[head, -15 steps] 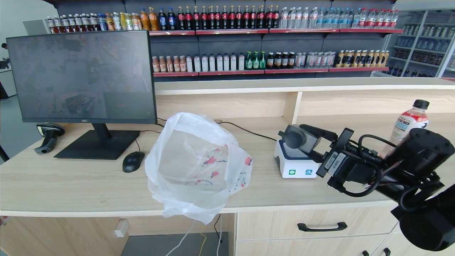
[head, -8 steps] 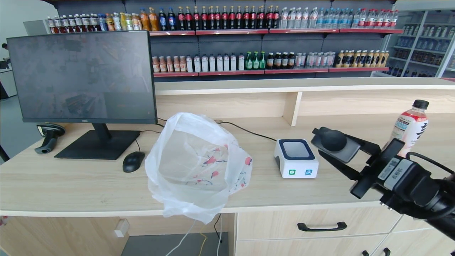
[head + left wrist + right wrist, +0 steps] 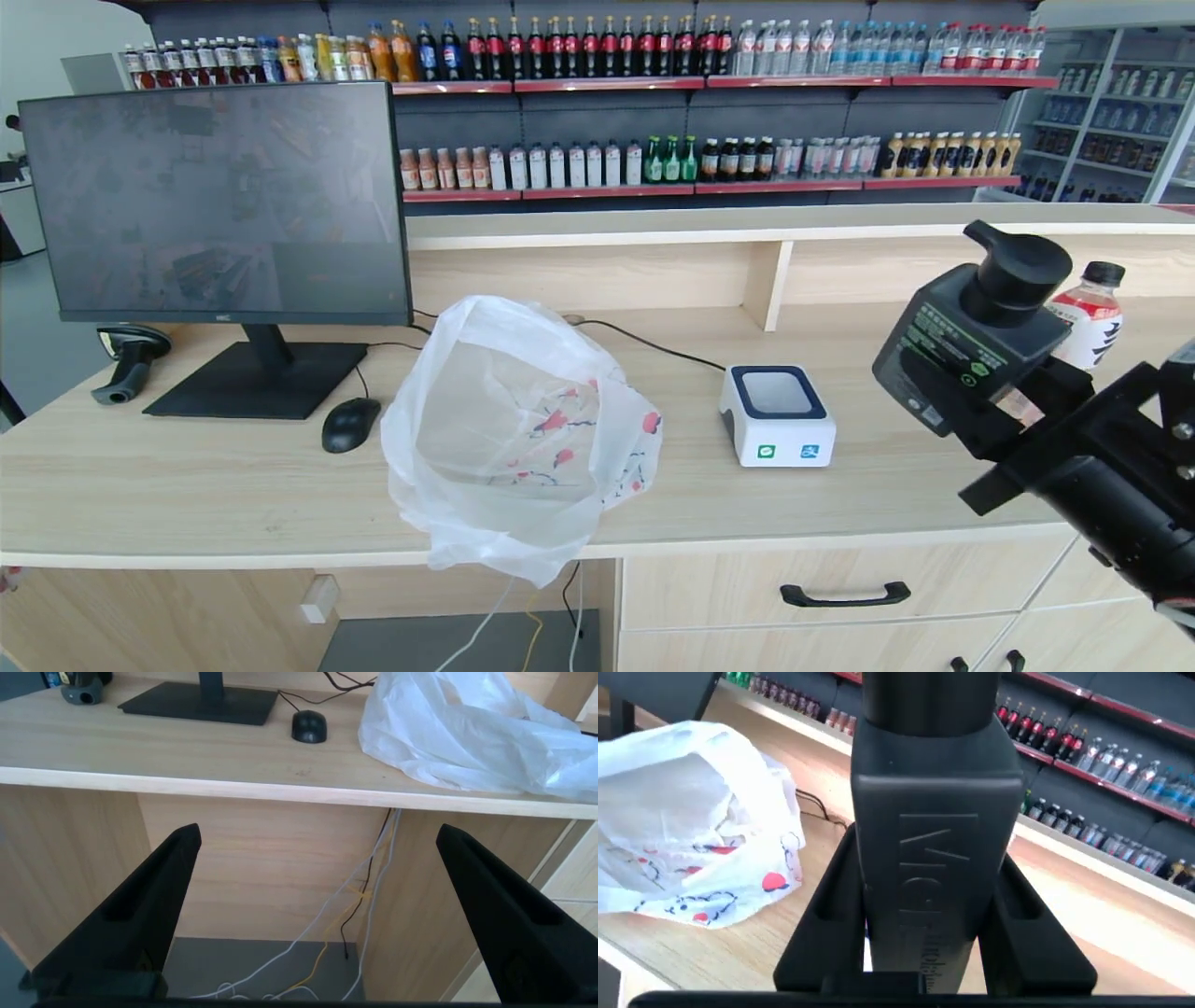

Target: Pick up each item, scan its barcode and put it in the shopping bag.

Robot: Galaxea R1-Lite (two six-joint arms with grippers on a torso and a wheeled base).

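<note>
Above the counter's right end: the right gripper (image 3: 1004, 415) carries a dark pump-top bottle (image 3: 971, 350) in the air, tilted, with its labelled side towards the head camera.
Right jaws: pressed against the two flanks of the dark pump-top bottle (image 3: 934, 859), which stands between the right gripper's (image 3: 929, 952) fingers (image 3: 831, 905).
Scanner: a small white box with a dark window (image 3: 777, 415) sits on the counter (image 3: 187, 485), left of the held bottle and apart from it.
Shopping bag: white plastic with red marks (image 3: 513, 429), standing open near the counter's front edge, left of the scanner; its lower part droops over the edge. The red marks seem to be print, though the plastic hides whether anything lies inside.
Left gripper: in front of the counter (image 3: 318, 924), a little above the height of the top, with the shopping bag (image 3: 467, 728) ahead.
Left jaws: spread wide, holding nothing.
Drink bottle: red-and-white label, black cap (image 3: 1088, 322), upright on the counter behind the held bottle.
Monitor: dark screen (image 3: 219, 201) at the counter's left, with a mouse (image 3: 350, 423) just beside its stand.
Handheld scanner: in its cradle (image 3: 126, 359), left of the monitor.
</note>
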